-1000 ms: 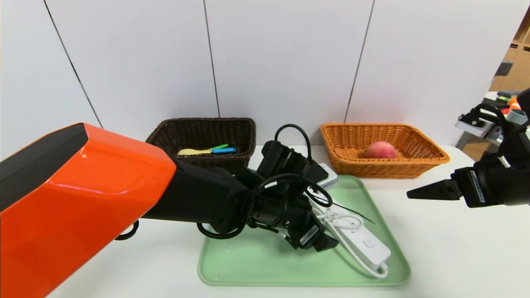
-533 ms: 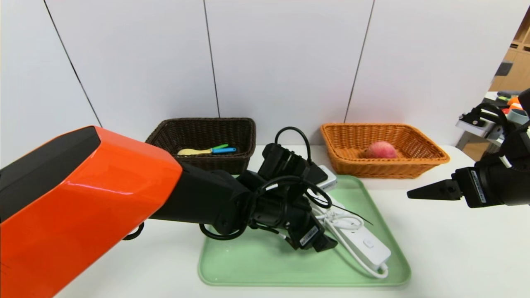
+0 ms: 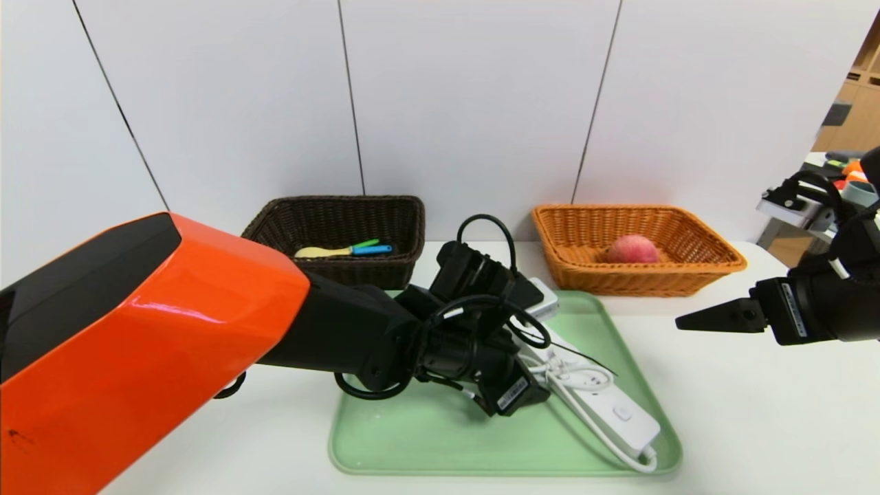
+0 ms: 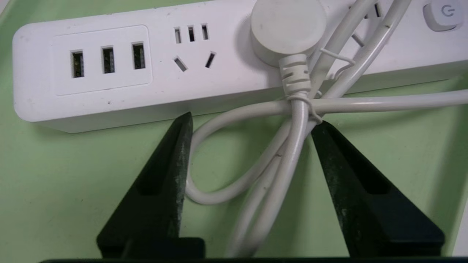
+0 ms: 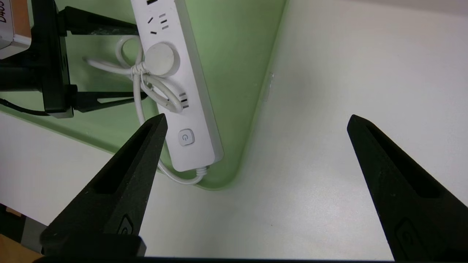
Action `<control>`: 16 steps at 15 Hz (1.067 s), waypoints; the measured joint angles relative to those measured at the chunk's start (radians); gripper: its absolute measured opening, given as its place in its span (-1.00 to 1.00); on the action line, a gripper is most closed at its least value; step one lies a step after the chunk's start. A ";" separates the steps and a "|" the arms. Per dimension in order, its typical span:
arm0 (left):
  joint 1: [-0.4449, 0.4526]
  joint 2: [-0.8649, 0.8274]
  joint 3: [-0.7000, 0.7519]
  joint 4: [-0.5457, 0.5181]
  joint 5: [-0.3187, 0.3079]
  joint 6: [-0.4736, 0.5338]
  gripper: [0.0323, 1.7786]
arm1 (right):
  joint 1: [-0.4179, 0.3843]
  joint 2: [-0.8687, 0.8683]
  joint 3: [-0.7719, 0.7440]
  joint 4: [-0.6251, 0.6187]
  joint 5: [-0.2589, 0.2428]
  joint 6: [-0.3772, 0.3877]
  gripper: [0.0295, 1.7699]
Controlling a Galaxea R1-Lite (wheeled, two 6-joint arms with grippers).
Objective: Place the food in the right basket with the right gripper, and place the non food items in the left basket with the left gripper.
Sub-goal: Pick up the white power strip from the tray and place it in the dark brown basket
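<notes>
A white power strip [image 3: 622,412] lies aslant on the green tray [image 3: 426,440], its tied cord [image 4: 289,157] bundled beside it. My left gripper [image 3: 540,392] is low over the tray, open, its fingers on either side of the cord bundle and touching it [image 4: 253,119]. The strip's body [image 4: 146,65] lies just beyond the fingertips. My right gripper [image 3: 687,322] hovers open over bare table right of the tray, holding nothing [image 5: 256,117]. The dark left basket [image 3: 275,220] holds a yellow spoon and a blue-and-green tool [image 3: 344,250]. The orange right basket [image 3: 715,247] holds a pink fruit [image 3: 632,249].
Both baskets stand against the white back wall behind the tray. The tray's right rim [image 5: 252,120] borders bare white table. A shelf with clutter [image 3: 797,203] stands beyond the table's far right.
The left gripper's fingers have drawn closer together about the cord. The power strip's near end has slid toward the tray's front right corner. The right arm has stayed still.
</notes>
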 joint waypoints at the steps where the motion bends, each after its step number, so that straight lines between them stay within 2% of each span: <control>1: 0.001 0.001 0.000 0.000 0.000 0.001 0.08 | 0.000 0.000 0.000 0.000 0.000 0.000 0.92; 3: 0.001 0.004 0.000 0.000 0.000 0.001 -0.13 | 0.000 0.000 0.000 -0.001 0.001 0.000 0.92; 4: 0.001 0.007 0.000 0.000 0.000 0.001 -0.37 | 0.000 0.000 0.000 0.000 0.000 0.000 0.92; 5: 0.001 0.009 0.000 -0.001 -0.001 0.002 -0.86 | 0.000 0.000 0.000 0.000 0.001 0.000 0.92; 11: 0.001 0.000 0.001 0.001 0.001 -0.001 -0.86 | 0.000 -0.009 0.007 0.001 0.001 0.000 0.92; 16: 0.006 -0.071 0.001 0.002 0.005 0.003 -0.86 | -0.001 -0.016 0.018 0.000 0.001 0.001 0.92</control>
